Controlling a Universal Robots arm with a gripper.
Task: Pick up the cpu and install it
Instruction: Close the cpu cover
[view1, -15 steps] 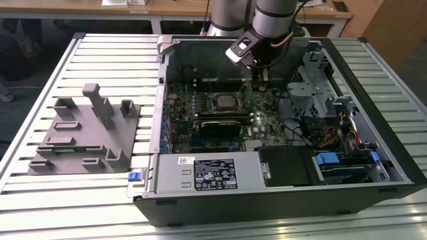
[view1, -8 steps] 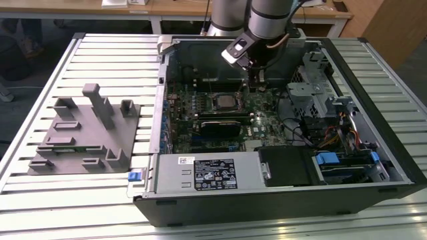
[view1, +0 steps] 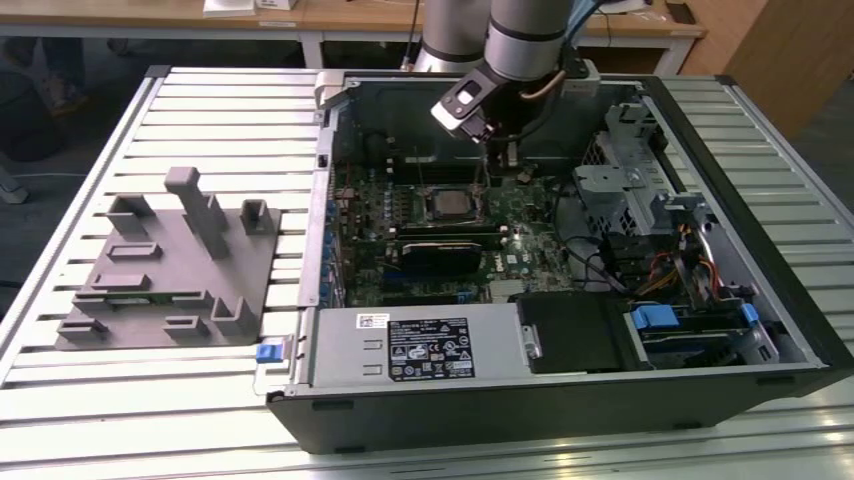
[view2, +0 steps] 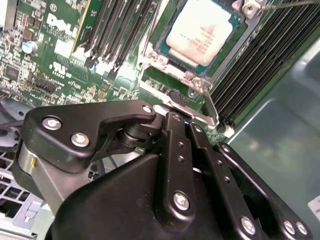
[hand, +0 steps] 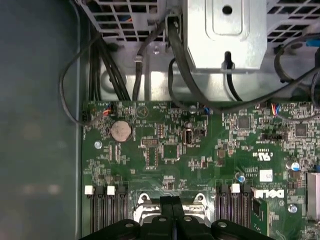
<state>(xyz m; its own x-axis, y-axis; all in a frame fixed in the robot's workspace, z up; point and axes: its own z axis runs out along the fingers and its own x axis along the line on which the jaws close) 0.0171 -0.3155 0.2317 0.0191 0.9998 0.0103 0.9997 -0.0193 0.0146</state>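
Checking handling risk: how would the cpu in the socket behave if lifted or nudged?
The cpu looks flat and stiff, so it probably won't flex or roll. Its smooth metal top may be slippery. Seated inside the socket frame, it likely resists sideways pushes.

There is one bench (view1: 214, 100) of metal slats, and on it stand two things: one open computer case (view1: 561, 410) and one grey tray (view1: 160, 290). One robot arm (view1: 523, 40) reaches into the case, and it carries one pincer (view2: 175, 114). Inside the case lies one green motherboard (hand: 165, 150). On this board I count one cpu (view2: 200, 30), with its silvery top up, and one round coin battery (hand: 121, 131). Also in the case is one silver power supply box (view1: 414, 345) with one white label. The black memory slots are several, but their exact number I cannot tell.
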